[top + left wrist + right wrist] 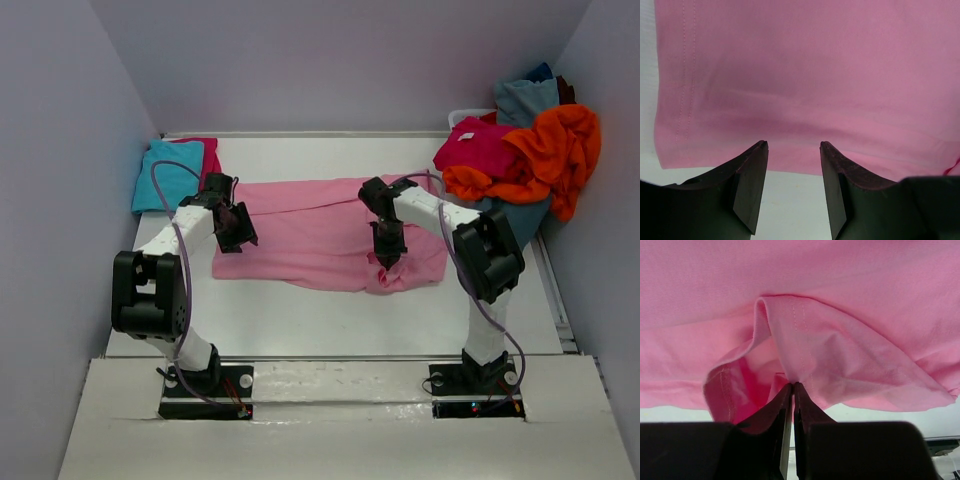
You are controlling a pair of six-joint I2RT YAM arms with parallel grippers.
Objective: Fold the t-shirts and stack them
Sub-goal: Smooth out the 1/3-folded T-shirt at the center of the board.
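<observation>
The right gripper (792, 386) pinches just a tiny fold of the pink shirt (310, 235), so it may slip out. The left gripper (792, 145) is spread apart, holding nothing.

Pink t-shirt (815, 75) cut off at both wrist views' edges, red-pink cloth (208, 150) mostly under turquoise t-shirt (168, 178), grey-blue t-shirt (525, 100) partly behind orange t-shirt (560, 145).

One light pink t-shirt (320, 225) spread on white table (330, 320), left gripper (238, 228) at its left edge, right gripper (388, 262) tip-down on its bunched near-right corner; turquoise t-shirt (170, 175) far left; magenta t-shirt (475, 150), orange t-shirt (560, 150) and grey-blue t-shirt (525, 98) heaped far right.
</observation>
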